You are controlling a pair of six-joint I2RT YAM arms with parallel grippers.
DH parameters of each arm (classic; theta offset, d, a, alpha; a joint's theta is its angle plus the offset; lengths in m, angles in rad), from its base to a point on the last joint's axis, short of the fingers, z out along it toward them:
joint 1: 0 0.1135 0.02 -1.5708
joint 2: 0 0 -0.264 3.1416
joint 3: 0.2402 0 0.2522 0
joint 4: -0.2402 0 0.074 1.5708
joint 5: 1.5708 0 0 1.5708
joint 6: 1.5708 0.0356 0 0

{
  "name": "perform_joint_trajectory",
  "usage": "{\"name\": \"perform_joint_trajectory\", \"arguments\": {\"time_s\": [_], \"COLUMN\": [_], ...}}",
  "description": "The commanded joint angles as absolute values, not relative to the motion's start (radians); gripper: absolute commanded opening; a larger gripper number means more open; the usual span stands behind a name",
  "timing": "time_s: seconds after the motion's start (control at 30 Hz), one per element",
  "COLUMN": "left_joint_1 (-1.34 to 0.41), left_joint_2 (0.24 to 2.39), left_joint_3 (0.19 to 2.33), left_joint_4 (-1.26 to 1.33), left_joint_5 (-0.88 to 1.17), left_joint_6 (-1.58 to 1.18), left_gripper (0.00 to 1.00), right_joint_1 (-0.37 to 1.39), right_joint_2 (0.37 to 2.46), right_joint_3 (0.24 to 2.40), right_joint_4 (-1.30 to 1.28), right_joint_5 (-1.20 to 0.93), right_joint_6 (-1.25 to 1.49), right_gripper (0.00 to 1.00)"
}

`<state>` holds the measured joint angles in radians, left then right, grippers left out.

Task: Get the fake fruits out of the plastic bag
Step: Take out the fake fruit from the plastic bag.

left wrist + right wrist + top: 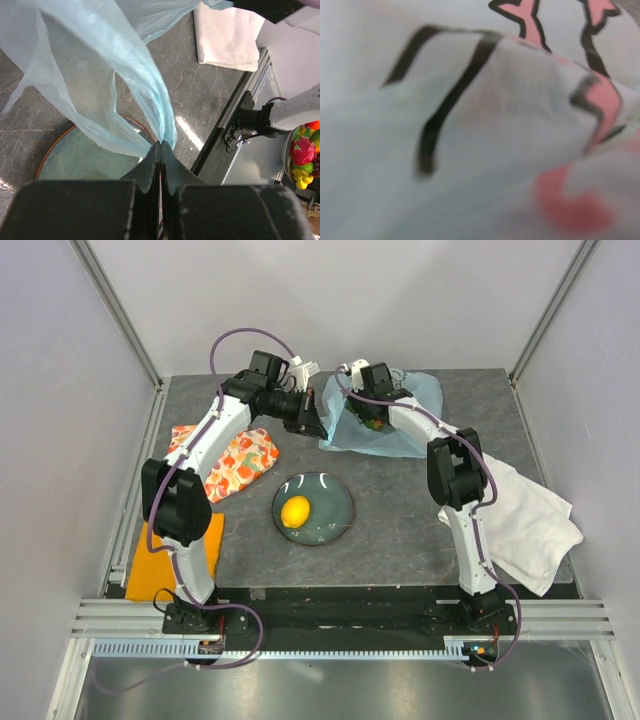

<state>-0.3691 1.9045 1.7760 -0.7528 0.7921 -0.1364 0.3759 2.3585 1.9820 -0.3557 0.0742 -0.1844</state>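
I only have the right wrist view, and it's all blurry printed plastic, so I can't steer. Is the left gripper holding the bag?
Observer: Yes. The left gripper is shut on a fold of the bag.
Operator: Any fruit out yet?
Observer: One lemon lies on the plate.
Operator: And the other arm?
Observer: From the top, the right gripper is down at the bag, beside red and green fruit. I can't tell whether it's open.

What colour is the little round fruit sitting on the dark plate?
Yellow. The small plastic lemon shows best in the top external view.
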Motion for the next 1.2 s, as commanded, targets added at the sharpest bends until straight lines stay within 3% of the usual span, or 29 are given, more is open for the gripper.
{"name": "perform_joint_trajectory", "arguments": {"time_s": [0.0, 0.1, 0.13, 0.33, 0.6, 1.03, 1.07, 1.1, 1.17], "left_joint_1": [-0.371, -0.373, -0.373, -0.371, -0.373, -0.371, -0.371, -0.371, -0.365], "left_joint_2": [1.882, 1.881, 1.879, 1.878, 1.927, 1.965, 1.962, 1.95, 1.934], "left_joint_3": [1.779, 1.779, 1.778, 1.775, 1.851, 1.954, 1.956, 1.962, 1.968], "left_joint_4": [-0.742, -0.745, -0.749, -0.753, -0.747, -0.744, -0.747, -0.747, -0.756], "left_joint_5": [0.81, 0.802, 0.802, 0.79, 0.787, 0.767, 0.758, 0.753, 0.747], "left_joint_6": [-0.118, -0.114, -0.11, -0.103, -0.112, -0.103, -0.101, -0.097, -0.097], "left_gripper": [0.02, 0.02, 0.02, 0.02, 0.01, 0.01, 0.03, 0.17, 0.31], "right_joint_1": [0.374, 0.373, 0.373, 0.364, 0.338, 0.316, 0.321, 0.336, 0.353], "right_joint_2": [2.45, 2.476, 2.477, 2.357, 2.053, 1.692, 1.666, 1.611, 1.548], "right_joint_3": [2.074, 2.098, 2.102, 2.053, 1.82, 1.557, 1.527, 1.511, 1.465], "right_joint_4": [-0.393, -0.414, -0.416, -0.433, -0.426, -0.5, -0.514, -0.532, -0.596], "right_joint_5": [0.071, 0.071, 0.071, 0.019, -0.277, -0.514, -0.526, -0.525, -0.508], "right_joint_6": [-0.206, -0.21, -0.207, -0.173, -0.082, -0.104, -0.124, -0.142, -0.219], "right_gripper": [0.5, 0.41, 0.3, 0.01, 0.0, 0.0, 0.01, 0.0, 0.0]}}
